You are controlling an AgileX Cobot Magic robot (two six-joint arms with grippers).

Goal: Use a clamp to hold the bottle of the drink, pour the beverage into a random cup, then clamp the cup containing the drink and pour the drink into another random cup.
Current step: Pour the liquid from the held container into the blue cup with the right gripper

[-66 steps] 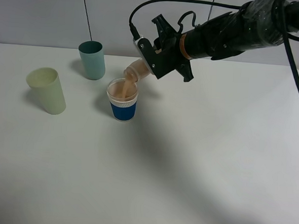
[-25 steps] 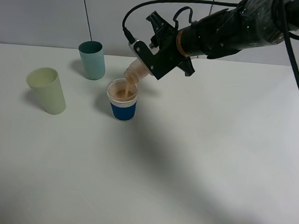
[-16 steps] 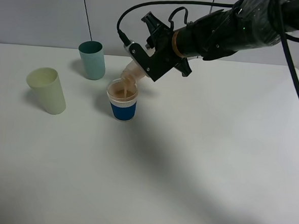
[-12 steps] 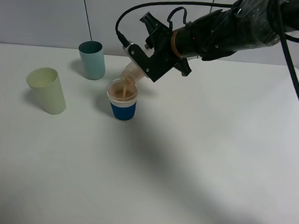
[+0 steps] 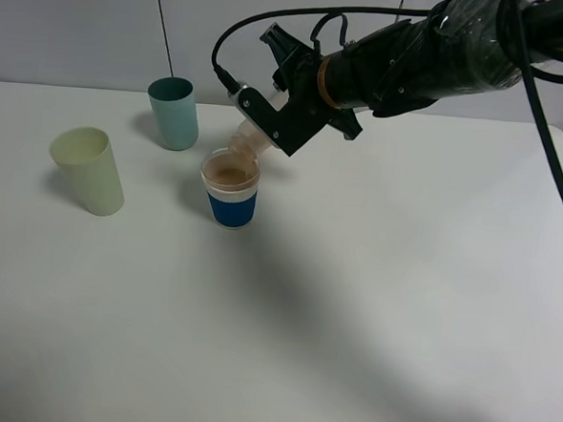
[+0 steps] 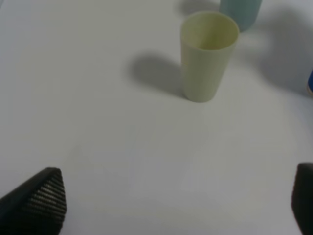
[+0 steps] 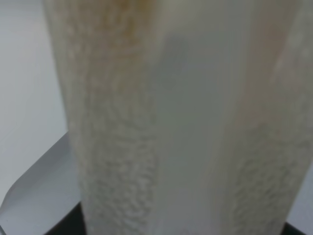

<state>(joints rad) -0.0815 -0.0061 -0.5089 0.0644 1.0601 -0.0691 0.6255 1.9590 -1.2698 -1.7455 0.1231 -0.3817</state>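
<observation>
One bottle (image 5: 251, 137) tipped mouth-down over the blue cup (image 5: 232, 205).
My right gripper (image 5: 265, 122) is clamped on it; brown drink (image 5: 231, 175) lies in the cup; my left gripper (image 6: 171, 203) stands wide apart over the worktop (image 6: 122, 147).

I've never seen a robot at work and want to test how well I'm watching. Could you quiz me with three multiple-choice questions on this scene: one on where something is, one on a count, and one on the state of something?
1. Where is the mouth of the clear plastic bottle?
A) above the blue-banded paper cup
B) inside a drawer
C) pointing at the ceiling

2. How many cups stand on the white table?
A) two
B) three
C) five

3. What is in the blue-banded paper cup?
A) nothing
B) brown drink
C) ice cubes

Answers:
1 A: the right gripper holds the bottle tilted over that cup.
2 B: there is the blue-banded one, a teal cup and a pale yellow-green cup.
3 B: brown liquid shows near its rim.
</observation>
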